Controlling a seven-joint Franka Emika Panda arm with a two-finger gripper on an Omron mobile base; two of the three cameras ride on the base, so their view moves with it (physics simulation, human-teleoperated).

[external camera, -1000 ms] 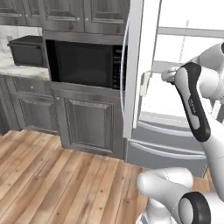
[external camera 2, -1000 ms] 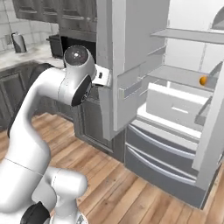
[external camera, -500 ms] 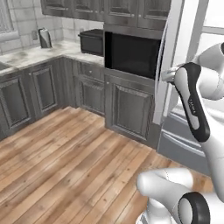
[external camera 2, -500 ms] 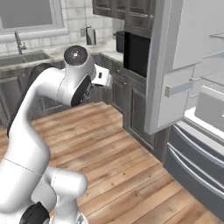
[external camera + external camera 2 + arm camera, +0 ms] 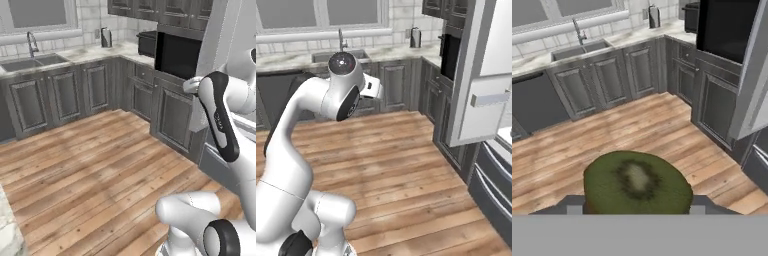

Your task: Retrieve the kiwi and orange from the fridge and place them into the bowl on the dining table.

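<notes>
The kiwi (image 5: 637, 181), a greenish-brown oval with a pale centre, fills the lower middle of the hand view. My gripper (image 5: 636, 206) is shut on it, with one dark fingertip (image 5: 573, 206) at each side. The hand (image 5: 372, 88) is held at chest height in front of the arm, over the wooden floor. The fridge (image 5: 482, 75) stands at the right with its grey door swung open and its lower drawers (image 5: 495, 176) showing; its door edge (image 5: 218, 35) also shows in the left base view. The orange, the bowl and the dining table are out of view.
A marble counter with a sink (image 5: 31, 61) and a kettle (image 5: 105, 36) runs along the back wall over grey cabinets (image 5: 65, 95). A black built-in oven (image 5: 177, 54) sits beside the fridge. Open wooden floor (image 5: 401, 165) lies ahead. A pale marbled corner (image 5: 6, 235) shows at lower left.
The whole picture has swung: the base has turned away from the fridge, which slid to the right edge, and the sink counter has come into view. The arm keeps its pose.
</notes>
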